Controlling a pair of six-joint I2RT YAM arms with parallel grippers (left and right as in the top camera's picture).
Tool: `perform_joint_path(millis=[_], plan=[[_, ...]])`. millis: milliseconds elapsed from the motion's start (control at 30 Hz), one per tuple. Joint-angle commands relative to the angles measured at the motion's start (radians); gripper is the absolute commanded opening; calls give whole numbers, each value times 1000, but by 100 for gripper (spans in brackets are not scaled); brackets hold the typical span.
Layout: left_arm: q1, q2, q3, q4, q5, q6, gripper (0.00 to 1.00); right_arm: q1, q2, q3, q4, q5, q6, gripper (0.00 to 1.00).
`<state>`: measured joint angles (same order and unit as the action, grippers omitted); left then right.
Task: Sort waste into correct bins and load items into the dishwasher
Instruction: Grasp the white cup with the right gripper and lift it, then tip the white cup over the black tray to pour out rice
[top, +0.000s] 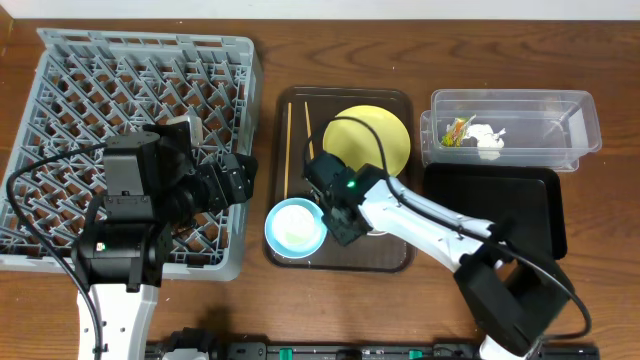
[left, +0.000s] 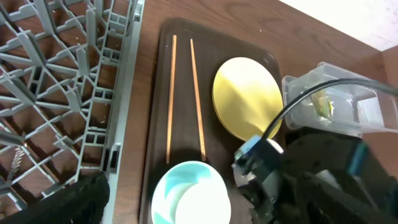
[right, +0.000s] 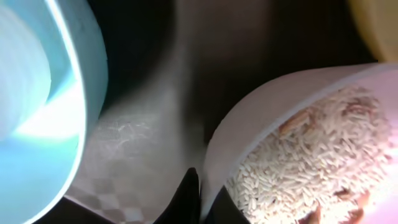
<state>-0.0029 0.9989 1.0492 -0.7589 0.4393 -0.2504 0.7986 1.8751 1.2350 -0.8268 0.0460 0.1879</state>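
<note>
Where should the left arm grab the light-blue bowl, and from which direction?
Pinch the rim of the light-blue bowl on the side facing the dish rack, coming straight down, one jaw inside, one outside. It sits upright with an open rim, and the right gripper, shut on the white bowl, crowds its other side.
</note>
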Motion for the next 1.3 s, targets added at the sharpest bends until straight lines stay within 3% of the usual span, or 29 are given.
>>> perform_joint_path(millis=[0,433,700,900,1133,1267], plan=[[2,0,18,0,5,10,96,-51,-75,3,0,10,110,1],[2,0,18,0,6,10,96,-282,-309,2,-19,-223,449,1],[2,0,18,0,5,10,96,-505,-323,-26,-18,-530,480,1],[2,0,18,0,5,10,96,-713,-323,-159,74,-773,343,1],[2,0,18,0,5,10,96,-991,-323,-350,311,-1312,62,1],[2,0,18,0,6,10,96,-1111,-322,-415,376,-1403,-4,1]])
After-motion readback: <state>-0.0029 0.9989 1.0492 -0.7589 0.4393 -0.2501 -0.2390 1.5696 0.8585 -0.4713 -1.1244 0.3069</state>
